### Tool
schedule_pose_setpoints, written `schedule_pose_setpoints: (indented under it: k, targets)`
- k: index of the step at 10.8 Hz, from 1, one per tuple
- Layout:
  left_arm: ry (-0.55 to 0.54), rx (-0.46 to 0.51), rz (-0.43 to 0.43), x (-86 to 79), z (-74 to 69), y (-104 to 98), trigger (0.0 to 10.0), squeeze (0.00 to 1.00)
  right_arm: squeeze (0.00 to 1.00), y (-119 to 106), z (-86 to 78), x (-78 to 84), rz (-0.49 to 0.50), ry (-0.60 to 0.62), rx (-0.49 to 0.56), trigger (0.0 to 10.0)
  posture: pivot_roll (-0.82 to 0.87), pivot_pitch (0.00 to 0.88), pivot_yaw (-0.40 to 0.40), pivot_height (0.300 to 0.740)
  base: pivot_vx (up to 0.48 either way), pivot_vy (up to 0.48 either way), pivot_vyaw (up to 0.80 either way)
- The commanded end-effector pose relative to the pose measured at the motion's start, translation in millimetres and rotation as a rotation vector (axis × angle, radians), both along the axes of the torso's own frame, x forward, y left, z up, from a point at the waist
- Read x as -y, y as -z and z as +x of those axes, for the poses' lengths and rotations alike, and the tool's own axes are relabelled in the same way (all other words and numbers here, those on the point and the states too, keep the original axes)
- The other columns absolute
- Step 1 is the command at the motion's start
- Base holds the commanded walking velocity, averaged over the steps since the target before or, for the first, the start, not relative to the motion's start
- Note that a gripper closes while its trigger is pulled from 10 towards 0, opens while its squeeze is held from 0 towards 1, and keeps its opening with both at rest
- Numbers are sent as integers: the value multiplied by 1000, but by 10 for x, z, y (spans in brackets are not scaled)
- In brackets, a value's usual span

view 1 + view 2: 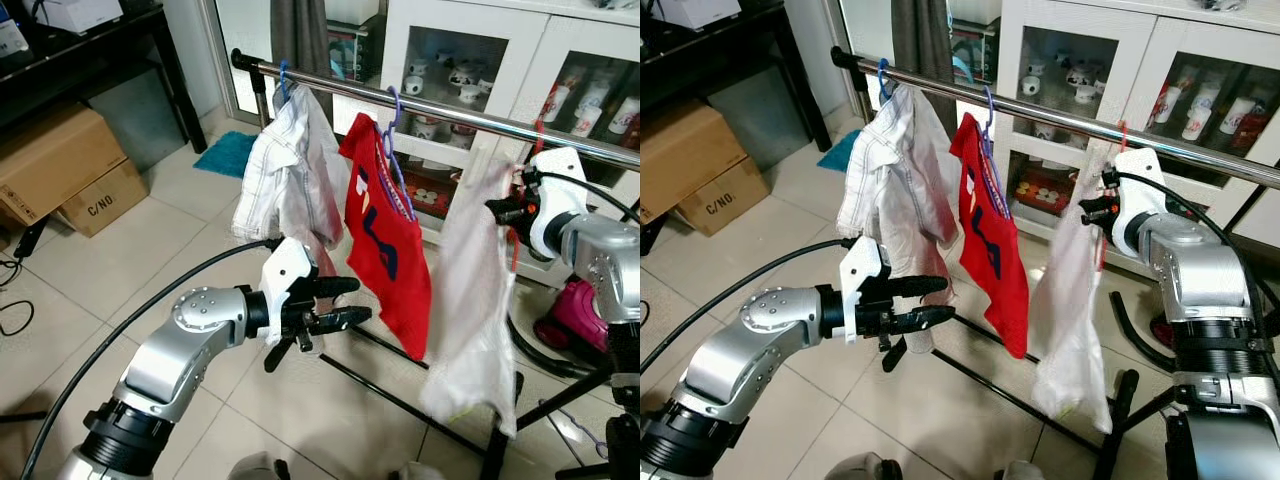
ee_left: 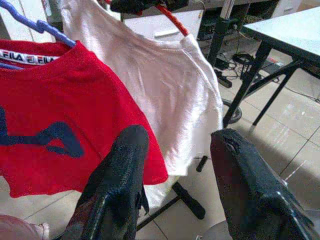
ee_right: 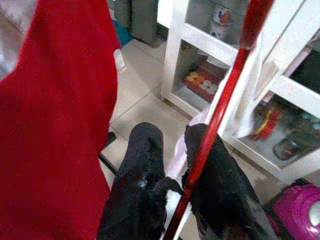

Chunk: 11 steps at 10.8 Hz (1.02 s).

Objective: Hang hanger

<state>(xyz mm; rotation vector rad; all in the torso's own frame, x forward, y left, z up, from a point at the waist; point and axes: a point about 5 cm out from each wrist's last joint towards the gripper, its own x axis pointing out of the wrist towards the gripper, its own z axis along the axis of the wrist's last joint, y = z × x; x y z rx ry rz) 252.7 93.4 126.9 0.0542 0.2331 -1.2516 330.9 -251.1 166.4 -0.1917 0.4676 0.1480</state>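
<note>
One red hanger [image 3: 227,95] stands steeply, hook up toward the rail [image 1: 470,118], pinched by right end effector [image 1: 497,211]; left end effector [image 1: 350,303] spread.

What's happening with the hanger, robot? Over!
Right gripper shut on red hanger, white shirt on it, up by the rail. Left gripper open, holding nothing. Red shirt hangs close beside.

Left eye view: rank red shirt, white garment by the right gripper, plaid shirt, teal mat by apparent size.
1. White garment and red shirt: look alike, unranked.
2. Plaid shirt, slightly smaller, though farther along the rail.
3. Teal mat, smallest; it is farthest and partly hidden.
</note>
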Motion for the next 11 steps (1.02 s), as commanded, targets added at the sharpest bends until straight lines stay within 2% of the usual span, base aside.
schedule_pose_setpoints:
  k: [1, 8, 10, 11]
  targets:
    - [3, 4, 19, -8, 21, 3, 10000, 0, 0, 15, -4, -26, -11, 1, 2, 0, -94, 0, 85, 740, 0, 0, 0]
    - [-18, 10, 24, -21, 25, 5, 10000, 0, 0, -96, -10, -76, -34, -36, 38, 0, -88, 0, 75, 740, 0, 0, 0]
    - [-75, 44, 14, -48, 78, -31, 10000, 0, 0, -198, -66, -92, -18, -80, 105, 0, -78, 0, 66, 740, 0, 0, 0]
    - [-171, 88, -6, -93, 166, -79, 10000, 0, 0, -332, -144, -53, -14, -75, 166, 0, -77, 0, 60, 740, 0, 0, 0]
